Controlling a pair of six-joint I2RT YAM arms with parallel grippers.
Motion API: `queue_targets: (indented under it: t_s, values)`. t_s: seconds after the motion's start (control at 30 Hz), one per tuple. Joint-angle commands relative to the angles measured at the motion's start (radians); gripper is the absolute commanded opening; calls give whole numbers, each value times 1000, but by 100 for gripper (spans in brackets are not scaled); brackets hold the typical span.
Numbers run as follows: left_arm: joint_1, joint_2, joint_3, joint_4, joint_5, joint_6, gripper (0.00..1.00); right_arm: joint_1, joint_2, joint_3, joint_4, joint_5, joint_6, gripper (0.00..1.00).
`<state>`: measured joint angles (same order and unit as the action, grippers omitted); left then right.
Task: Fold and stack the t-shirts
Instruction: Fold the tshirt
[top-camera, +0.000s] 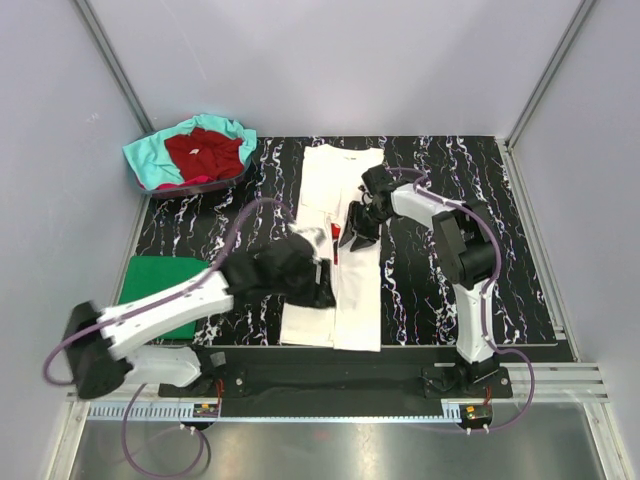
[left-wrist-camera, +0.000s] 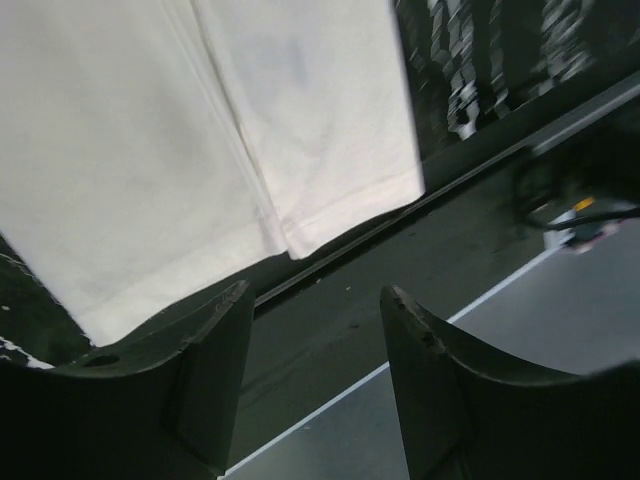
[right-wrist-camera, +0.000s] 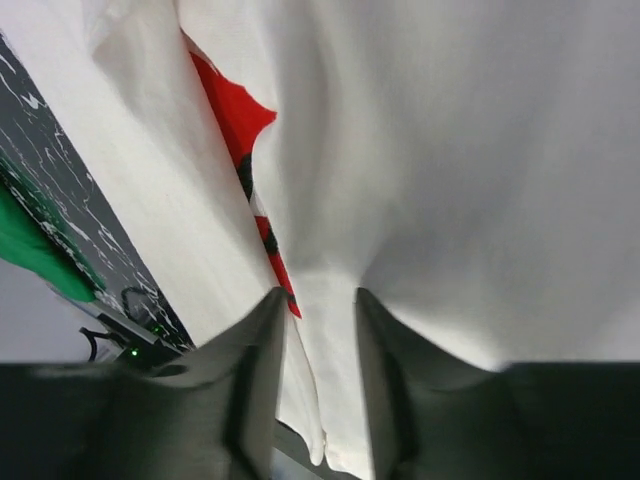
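Top external view: the white t-shirt (top-camera: 358, 290) lies flat in the middle of the dark marbled table (top-camera: 480, 230), collar at the far end and hem at the near edge. Both long sides are folded in toward the centre, so it forms a narrow strip, with a sliver of its red print (right-wrist-camera: 235, 110) showing at the seam where the flaps meet.

The left gripper (left-wrist-camera: 315, 300) hangs over the near left part of the strip. Its jaws stand well apart and hold nothing – only the table edge shows between them. The right gripper (right-wrist-camera: 320, 297) is down on the middle of the shirt from the right. Its jaws are slightly parted and a ridge of white cloth rises to their tips; whether they grip it cannot be told.

Near left, a green t-shirt (top-camera: 160, 290) lies folded into a flat rectangle – seemingly finished. Far left, a teal t-shirt (top-camera: 145, 160) and a dark red t-shirt (top-camera: 205, 150) sit crumpled in a heap, unfolded.

By my judgement the task is under halfway: one shirt folded, the white one needing its crosswise folds and stacking, two not begun.
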<state>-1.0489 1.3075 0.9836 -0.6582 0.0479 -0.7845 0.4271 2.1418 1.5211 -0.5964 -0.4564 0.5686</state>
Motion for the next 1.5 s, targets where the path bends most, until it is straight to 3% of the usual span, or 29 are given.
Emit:
queue_targets:
  t_s: [0.0, 0.17, 0.3, 0.6, 0.73, 0.87, 1.07, 1.47]
  values:
    - [128, -189, -3, 6, 3, 37, 59, -8, -130, 80, -117, 70, -104, 49]
    - [353, -252, -82, -29, 122, 157, 59, -11, -247, 80, -241, 114, -188, 74]
    - [438, -245, -146, -6, 181, 215, 62, -30, -365, -48, -276, 82, -204, 77]
    - [535, -179, -284, 63, 276, 212, 67, -47, -635, -591, -178, -144, -168, 83]
    - [566, -119, -324, 74, 329, 157, 62, -47, -718, -758, -99, -212, -93, 77]
    - [569, -126, -390, 81, 336, 117, 60, -45, -770, -792, -92, -257, -18, 73]
    - [569, -162, -453, 124, 359, 51, 57, -41, -884, -987, 9, -284, 122, 58]
    - [567, -145, -505, 147, 382, 33, 49, 33, -807, -1101, 199, -269, 232, 47]
